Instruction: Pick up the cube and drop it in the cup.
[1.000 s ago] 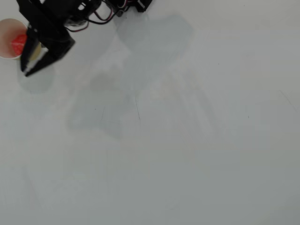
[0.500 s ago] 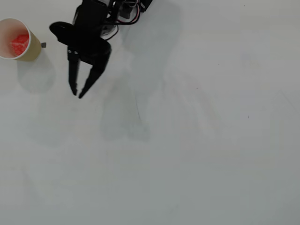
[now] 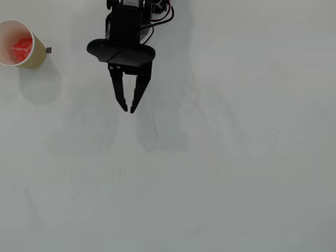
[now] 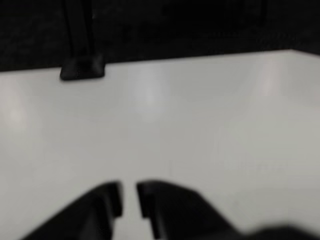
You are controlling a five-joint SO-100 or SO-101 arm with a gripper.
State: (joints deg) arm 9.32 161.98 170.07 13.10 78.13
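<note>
In the overhead view the cream cup (image 3: 37,56) stands at the far left top, and the red-pink cube (image 3: 22,48) lies inside it. My black gripper (image 3: 128,109) hangs over bare table well to the right of the cup, pointing down the picture. Its fingers taper to tips with only a narrow gap between them, and nothing is held. The wrist view, which is blurred, shows the same gripper (image 4: 128,199) at the bottom edge with a thin slit between the tips. Neither cup nor cube appears there.
A tiny dark speck (image 3: 49,50) lies just right of the cup. The arm's base and wires (image 3: 152,8) sit at the top edge. In the wrist view a dark post (image 4: 81,65) stands at the white table's far edge.
The arm has swung right from over the cup to the upper middle of the table, its fingers drawing slightly closer. The cube has stayed in the cup throughout.
</note>
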